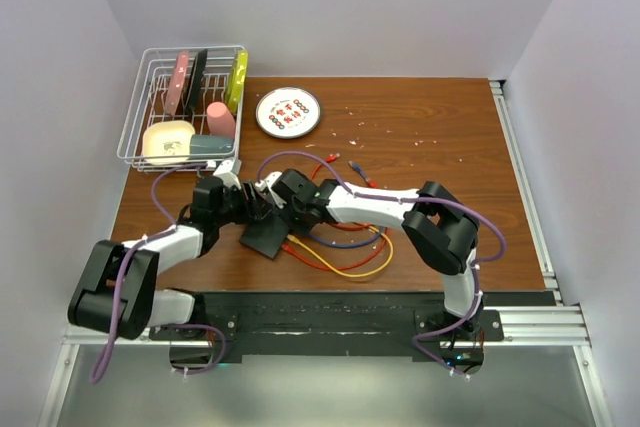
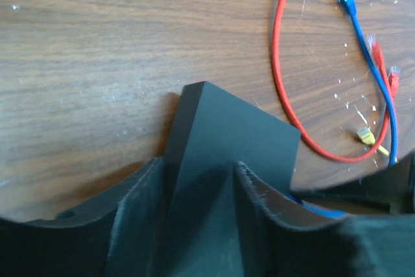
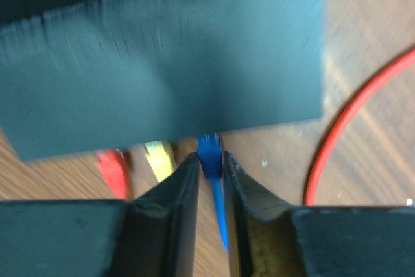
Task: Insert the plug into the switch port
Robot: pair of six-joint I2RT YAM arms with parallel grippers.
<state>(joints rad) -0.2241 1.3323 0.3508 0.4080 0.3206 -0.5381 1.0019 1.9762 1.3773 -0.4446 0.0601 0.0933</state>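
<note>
The switch (image 1: 265, 237) is a flat matte-black box, raised at a tilt over the table's near middle. My left gripper (image 2: 200, 167) is around it, one finger on each face; the switch (image 2: 233, 134) juts out past the fingertips. My right gripper (image 3: 211, 160) is shut on a blue plug (image 3: 209, 147) with its blue cable trailing back between the fingers. The plug's front end meets the near edge of the switch (image 3: 162, 63); how deep it sits is hidden. In the top view both grippers (image 1: 250, 212) (image 1: 282, 202) meet at the switch.
A red plug (image 3: 111, 163) and a yellow plug (image 3: 159, 157) sit at the same switch edge, left of the blue one. Loose red (image 2: 279, 63), blue (image 2: 363, 50) and yellow (image 1: 350, 269) cables lie on the table. A dish rack (image 1: 130, 137) and a white plate (image 1: 288, 112) stand at the back.
</note>
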